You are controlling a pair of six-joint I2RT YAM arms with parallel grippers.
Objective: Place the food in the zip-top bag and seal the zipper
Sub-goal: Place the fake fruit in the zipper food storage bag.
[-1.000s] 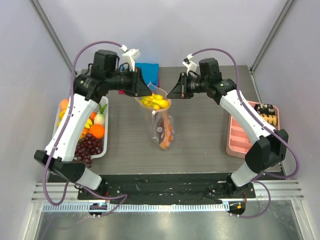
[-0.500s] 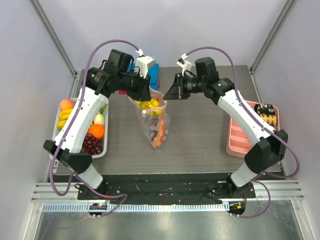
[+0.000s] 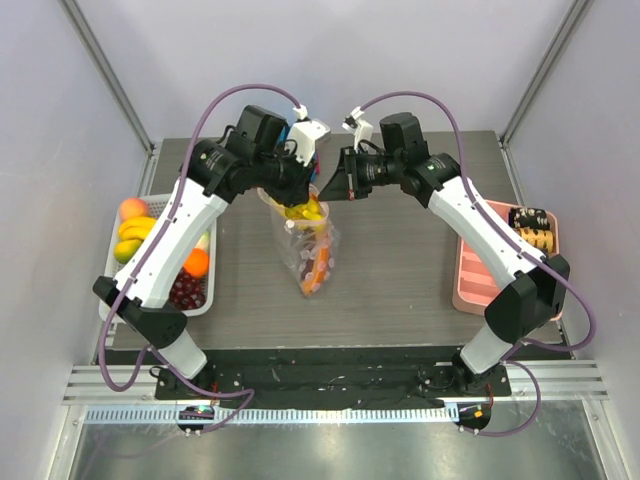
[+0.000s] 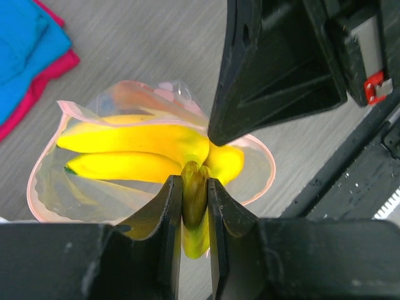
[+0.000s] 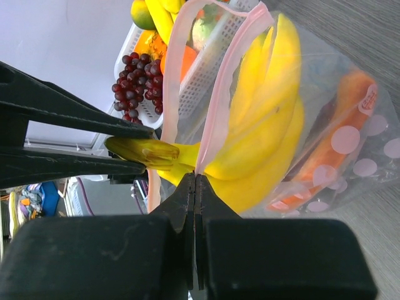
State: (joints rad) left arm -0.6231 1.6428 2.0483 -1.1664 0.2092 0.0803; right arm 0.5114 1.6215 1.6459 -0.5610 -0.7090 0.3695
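Since a second ago the left arm has swung right, toward the centre of the table [image 3: 400,260]. Its left gripper [image 3: 300,195] is now over the mouth of the zip-top bag [image 3: 310,255], and the right gripper [image 3: 330,190] has edged left to meet it. The bag still stands upright in the far middle of the table.

The left gripper [image 4: 195,187] is nearly closed, clamping the stem of a yellow banana bunch [image 4: 137,140] that sits partly inside the bag's mouth. The right gripper [image 5: 194,181] is fully closed, pinching the pink zipper [image 5: 231,81] on the right side of the mouth. A carrot piece [image 5: 337,144] lies lower in the bag.

At the left edge, a white basket [image 3: 205,300] holds an orange [image 3: 196,262] and grapes [image 3: 183,290]. A pink tray [image 3: 475,275] sits at the right. The blue-and-red cloth [image 4: 25,37] lies at the far side.
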